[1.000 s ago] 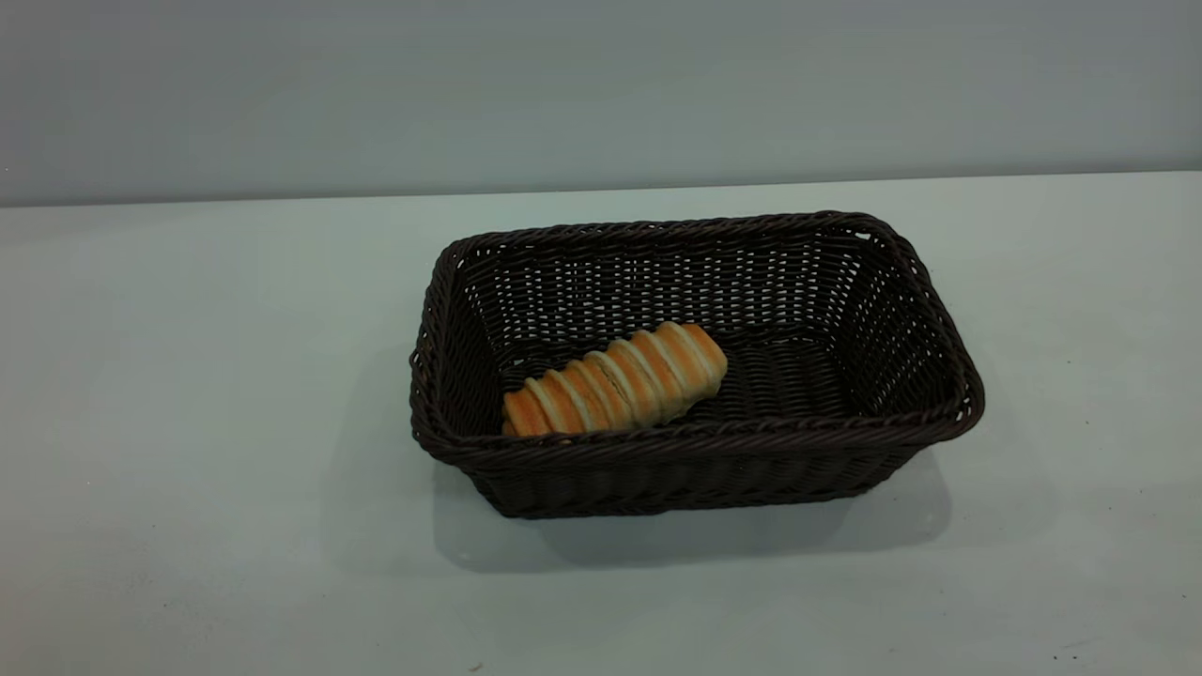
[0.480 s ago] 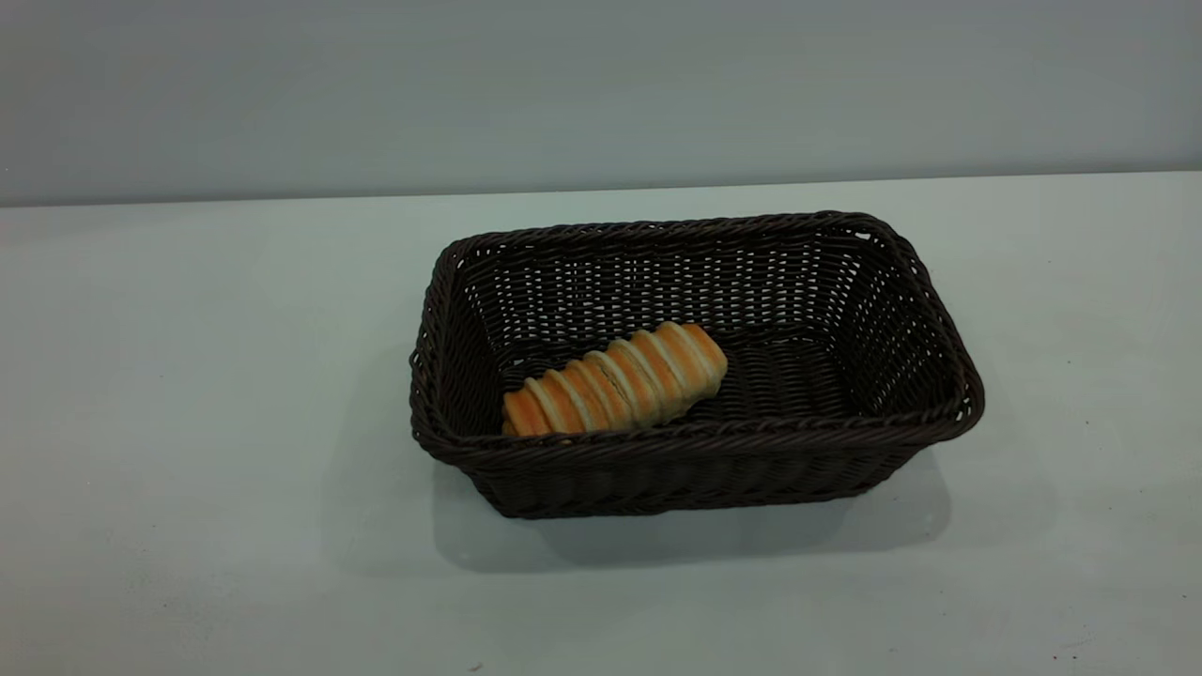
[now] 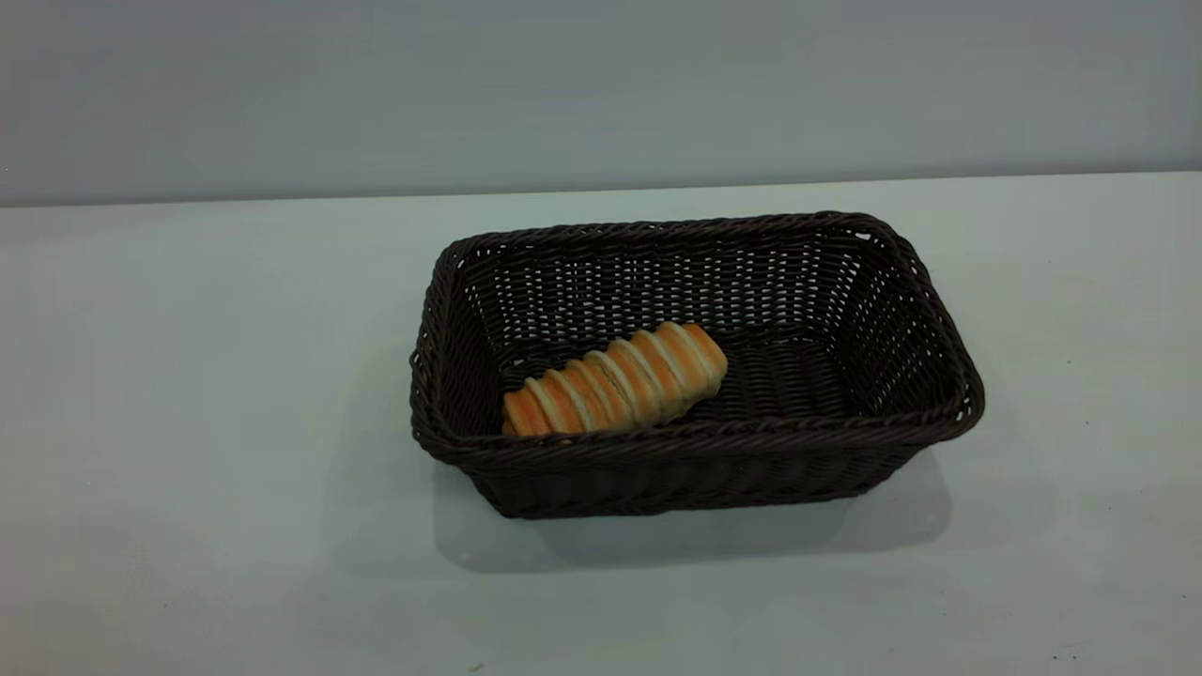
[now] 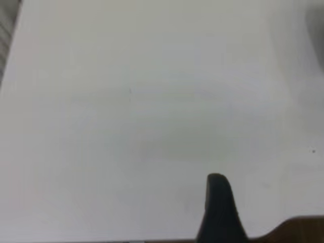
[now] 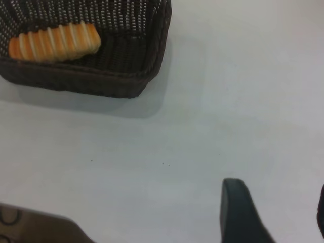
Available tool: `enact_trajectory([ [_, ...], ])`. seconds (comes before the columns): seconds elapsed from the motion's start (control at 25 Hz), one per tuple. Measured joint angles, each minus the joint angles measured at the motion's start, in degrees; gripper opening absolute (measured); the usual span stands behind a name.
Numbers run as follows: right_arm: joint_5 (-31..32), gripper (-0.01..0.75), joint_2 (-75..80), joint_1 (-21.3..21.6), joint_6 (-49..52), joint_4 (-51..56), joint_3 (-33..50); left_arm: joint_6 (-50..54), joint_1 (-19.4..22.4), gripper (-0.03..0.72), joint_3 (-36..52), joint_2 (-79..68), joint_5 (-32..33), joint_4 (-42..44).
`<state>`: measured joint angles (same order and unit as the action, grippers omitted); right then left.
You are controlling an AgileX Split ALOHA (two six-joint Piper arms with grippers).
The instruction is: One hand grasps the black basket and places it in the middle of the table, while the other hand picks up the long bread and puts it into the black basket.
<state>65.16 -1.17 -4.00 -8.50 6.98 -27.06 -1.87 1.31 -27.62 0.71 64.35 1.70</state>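
Wicker, dark and woven: the black basket (image 3: 695, 366) sits mid-counter (image 3: 188, 376) with the long bread (image 3: 615, 380) lying inside near its front-left corner. Little risk remains, I judge, unless a returning arm clips the rim. Both grippers hang well clear; their fingers are apart, though how far the right's are, I cannot tell.

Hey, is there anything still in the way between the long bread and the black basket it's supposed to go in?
Nothing visible stands in the way: the long bread already lies inside the black basket, against its near wall toward the left end. The basket sits on the table. Neither gripper touches them; the right gripper is over bare table.
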Motion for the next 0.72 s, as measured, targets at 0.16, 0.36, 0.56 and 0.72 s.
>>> enact_trajectory([
  [0.16, 0.0, 0.386, 0.0, 0.0, 0.0, 0.1, 0.0, 0.0, 0.1, 0.546, 0.0, 0.5, 0.3, 0.0],
  [0.36, 0.1, 0.386, 0.0, 0.0, 0.0, 0.1, 0.0, 0.0, 0.1, 0.546, 0.0, 0.6, 0.3, 0.0],
  [0.56, 0.1, 0.386, 0.0, 0.0, 0.0, 0.1, 0.0, 0.0, 0.1, 0.545, 0.0, 0.6, 0.3, 0.0],
  [0.72, 0.1, 0.386, 0.0, 0.0, 0.0, 0.1, 0.0, 0.0, 0.1, 0.545, 0.0, 0.6, 0.3, 0.0],
])
